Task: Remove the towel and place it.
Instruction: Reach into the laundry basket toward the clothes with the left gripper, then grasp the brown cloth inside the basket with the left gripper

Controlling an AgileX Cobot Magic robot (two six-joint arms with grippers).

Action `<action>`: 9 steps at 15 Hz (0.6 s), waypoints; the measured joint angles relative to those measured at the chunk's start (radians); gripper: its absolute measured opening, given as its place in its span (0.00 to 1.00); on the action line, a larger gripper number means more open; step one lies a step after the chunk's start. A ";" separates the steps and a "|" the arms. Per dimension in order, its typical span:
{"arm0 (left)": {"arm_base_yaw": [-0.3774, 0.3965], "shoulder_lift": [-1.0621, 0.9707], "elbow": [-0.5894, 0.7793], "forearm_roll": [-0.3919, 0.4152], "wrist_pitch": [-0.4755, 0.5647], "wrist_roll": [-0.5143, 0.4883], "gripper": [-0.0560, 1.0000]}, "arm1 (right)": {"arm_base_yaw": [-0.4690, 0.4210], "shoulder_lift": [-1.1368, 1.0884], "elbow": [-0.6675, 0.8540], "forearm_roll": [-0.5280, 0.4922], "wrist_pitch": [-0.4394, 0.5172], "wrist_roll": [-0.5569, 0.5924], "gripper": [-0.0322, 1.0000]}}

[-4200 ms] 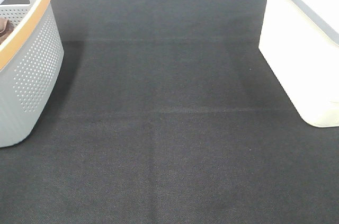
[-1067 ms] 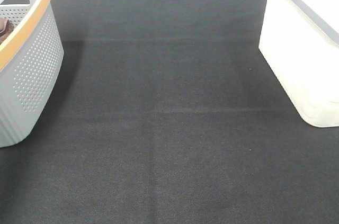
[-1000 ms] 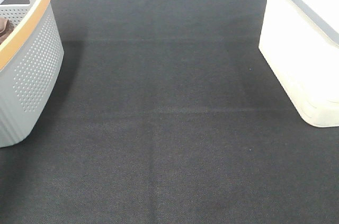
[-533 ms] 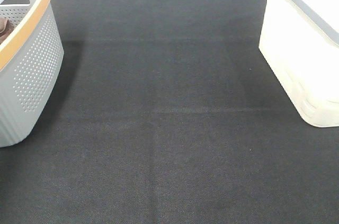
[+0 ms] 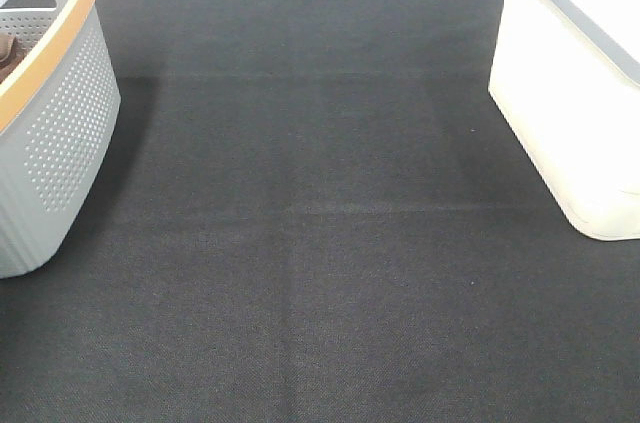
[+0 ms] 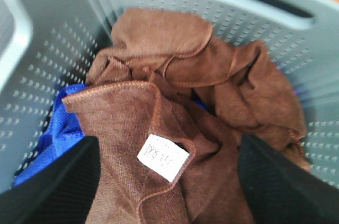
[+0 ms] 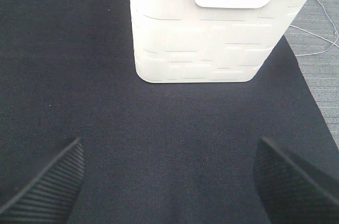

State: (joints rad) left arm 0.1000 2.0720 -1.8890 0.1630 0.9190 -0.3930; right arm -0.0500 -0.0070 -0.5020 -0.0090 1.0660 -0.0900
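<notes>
The reddish-brown towel (image 6: 212, 75) lies crumpled inside the grey perforated basket (image 6: 47, 49), its white tag (image 6: 162, 157) facing up. My left gripper (image 6: 167, 195) hangs open just above it, one dark finger on each side of the cloth, holding nothing. From the high camera only a sliver of the towel (image 5: 8, 53) shows over the basket's orange rim (image 5: 55, 38). My right gripper (image 7: 169, 192) is open and empty over the black mat, facing the white bin (image 7: 212, 33). Neither gripper appears in the high view.
A blue cloth (image 6: 58, 134) lies under the towel in the basket. The basket stands at the left edge of the black mat (image 5: 320, 243) and the white bin (image 5: 570, 93) at its right edge. A thin cable (image 7: 318, 28) lies off the mat beside the bin.
</notes>
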 joint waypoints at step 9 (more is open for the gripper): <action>0.000 0.185 -0.148 -0.019 0.081 -0.019 0.71 | 0.000 0.000 0.000 0.000 0.000 0.000 0.82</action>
State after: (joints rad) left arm 0.1000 2.2570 -2.0370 0.1440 1.0000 -0.4120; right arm -0.0500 -0.0070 -0.5020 -0.0090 1.0660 -0.0900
